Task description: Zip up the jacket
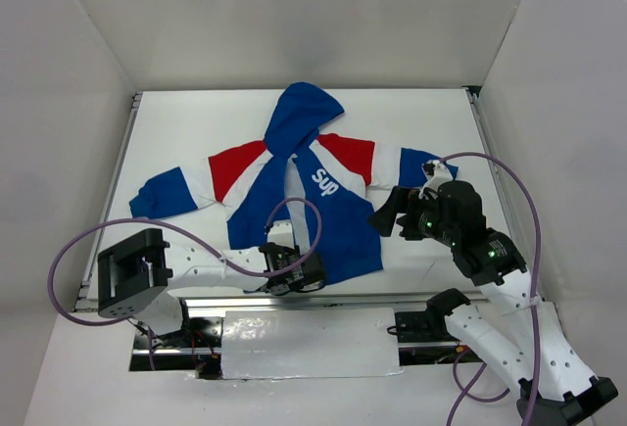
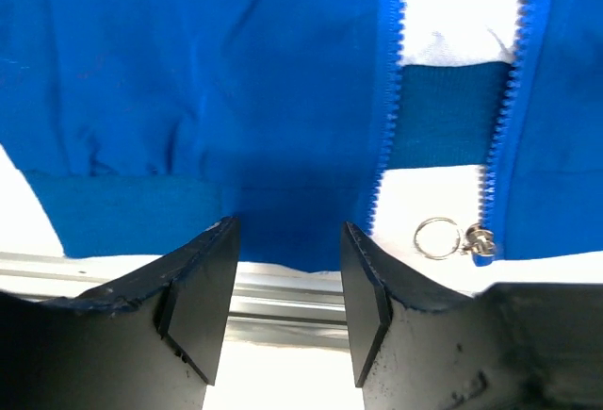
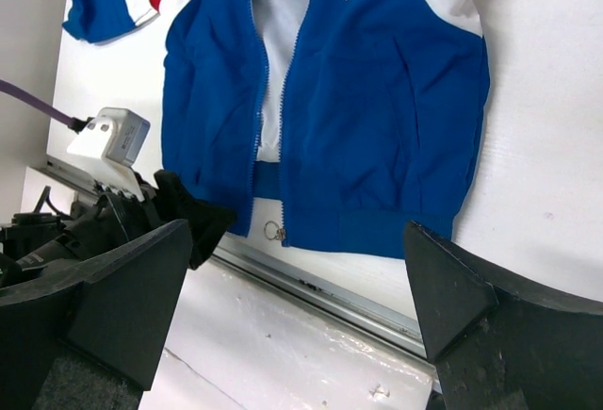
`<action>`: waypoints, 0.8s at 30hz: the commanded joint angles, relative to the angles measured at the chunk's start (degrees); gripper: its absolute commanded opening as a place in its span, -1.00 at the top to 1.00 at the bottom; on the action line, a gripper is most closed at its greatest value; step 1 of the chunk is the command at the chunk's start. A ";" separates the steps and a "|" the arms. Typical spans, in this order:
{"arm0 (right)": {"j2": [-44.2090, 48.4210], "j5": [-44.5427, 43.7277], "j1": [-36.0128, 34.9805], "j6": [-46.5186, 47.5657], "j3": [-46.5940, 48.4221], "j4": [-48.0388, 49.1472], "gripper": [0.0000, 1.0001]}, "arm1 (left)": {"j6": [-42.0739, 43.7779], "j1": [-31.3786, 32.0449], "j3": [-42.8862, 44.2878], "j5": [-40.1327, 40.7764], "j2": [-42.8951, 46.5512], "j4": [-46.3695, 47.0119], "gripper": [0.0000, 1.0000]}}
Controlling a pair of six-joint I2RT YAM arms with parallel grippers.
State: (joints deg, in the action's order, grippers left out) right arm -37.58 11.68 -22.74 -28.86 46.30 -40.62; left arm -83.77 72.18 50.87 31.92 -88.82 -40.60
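The blue jacket (image 1: 338, 220) lies flat on the white table, hood at the far side, hem near me, zipper open with white lining showing between the panels. The slider with its ring pull (image 2: 436, 237) sits at the bottom of one panel, by the hem; the ring also shows in the right wrist view (image 3: 273, 231). My left gripper (image 1: 294, 274) is open, its tips (image 2: 288, 231) at the hem edge of the other panel (image 2: 188, 71), left of the ring. My right gripper (image 1: 384, 215) is wide open and empty (image 3: 297, 237), raised above the jacket's (image 3: 377, 118) right side.
A metal rail (image 1: 294, 301) runs along the table's near edge just below the hem, also in the left wrist view (image 2: 283, 302) and the right wrist view (image 3: 330, 287). White walls enclose the table on three sides. Purple cables (image 1: 304, 206) loop over the jacket.
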 commanded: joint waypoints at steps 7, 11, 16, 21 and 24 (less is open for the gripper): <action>-0.04 0.27 -0.90 1.00 -0.34 3.44 -1.00 | 1.59 0.15 0.46 -0.54 -2.59 2.19 -0.15; -0.03 0.18 -0.90 1.00 -0.51 3.53 -1.00 | 1.24 0.15 -1.04 -1.25 -2.15 3.16 -0.11; -0.21 0.36 -1.16 1.00 -0.43 3.71 -1.00 | 1.94 0.06 -1.92 -2.47 -2.85 5.26 -0.18; -0.04 0.10 -1.16 1.09 -0.43 3.36 -1.00 | 1.85 0.06 -2.44 -3.36 -4.44 6.14 -0.29; 0.14 -0.08 -1.08 1.09 -0.42 3.35 -1.00 | 1.59 -0.11 -3.49 -3.88 -4.61 7.20 -0.05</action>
State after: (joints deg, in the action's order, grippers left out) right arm -37.74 11.64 -23.38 -28.84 45.74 -40.07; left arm -82.04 72.18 49.76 30.76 -91.29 -35.70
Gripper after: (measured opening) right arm 0.998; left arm 0.552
